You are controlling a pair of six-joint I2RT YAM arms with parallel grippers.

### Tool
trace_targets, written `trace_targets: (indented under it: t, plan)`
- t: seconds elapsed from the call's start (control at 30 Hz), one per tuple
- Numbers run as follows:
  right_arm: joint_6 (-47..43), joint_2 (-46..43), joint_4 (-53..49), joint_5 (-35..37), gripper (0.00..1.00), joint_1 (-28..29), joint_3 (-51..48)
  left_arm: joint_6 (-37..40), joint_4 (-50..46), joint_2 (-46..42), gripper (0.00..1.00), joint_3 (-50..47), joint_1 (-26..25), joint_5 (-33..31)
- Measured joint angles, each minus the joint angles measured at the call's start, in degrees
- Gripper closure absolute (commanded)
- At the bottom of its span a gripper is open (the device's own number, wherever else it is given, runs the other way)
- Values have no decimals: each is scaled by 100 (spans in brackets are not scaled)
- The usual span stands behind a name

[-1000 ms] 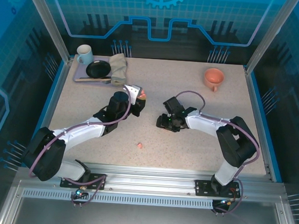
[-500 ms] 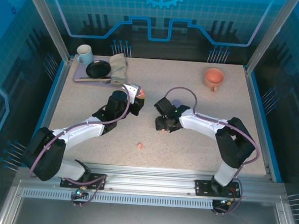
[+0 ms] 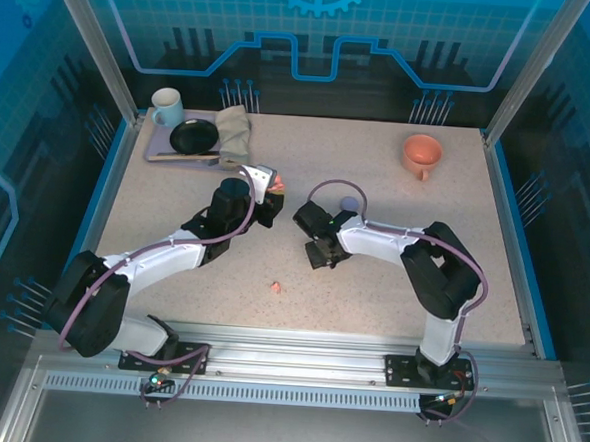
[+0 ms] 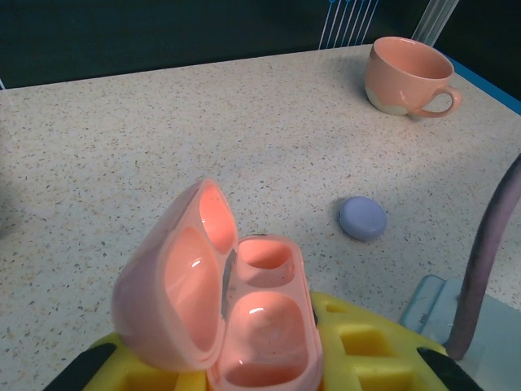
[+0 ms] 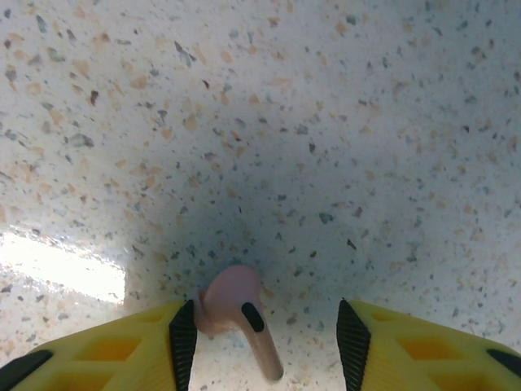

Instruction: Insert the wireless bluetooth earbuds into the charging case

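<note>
Right wrist: I see right gripper [image 5: 267, 338] part-open, pink earbud [image 5: 232, 305] against its 9 o'clock finger; left wrist: left gripper [image 4: 252, 362] clamps open pink case [image 4: 203, 277].

The pink charging case [image 4: 236, 309] is held aloft, lid swung open to the left and both glossy wells empty, well to the left of the peach mug [image 4: 407, 75]. A lilac case [image 4: 362, 218], shut and pebble-smooth, lies flat roughly between the two. One pink earbud [image 3: 274, 287] sits alone, far from the mug toward the near edge. A second pink earbud [image 5: 236, 305] lies on its side, a dark strip along its stem
</note>
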Motion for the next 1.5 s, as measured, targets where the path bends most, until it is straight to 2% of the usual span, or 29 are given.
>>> trace_targets:
  t: [0.13,0.23,0.4,0.57,0.73,0.9,1.07,1.23,1.4,1.5]
  plan:
    - [-81,142,-4,61,55,42,127,0,0,0,100,2,0,20]
    - [-120,214,-66,39,63,46,223,0,-2,0,100,2,0,20]
    - [-76,223,-55,-173,64,-15,227,0,-4,0,100,2,0,22]
    - [72,90,149,-549,75,-164,37,0,-11,0,100,2,0,22]
    - [269,-120,393,-745,76,-297,-245,0,-20,0,100,2,0,22]
    - [549,-326,348,-643,76,-306,-468,0,-20,-4,100,2,0,20]
    - [951,-573,-35,-87,76,-302,-586,0,-20,-44,100,0,7,22]
    - [1537,-520,-855,887,76,-170,-328,0,-15,-63,100,2,90,20]
    - [2354,282,-1978,1906,75,155,538,-4,-4,-63,100,2,173,20]
    - [2852,944,-2614,2308,69,409,1088,-7,17,-63,100,2,216,20]
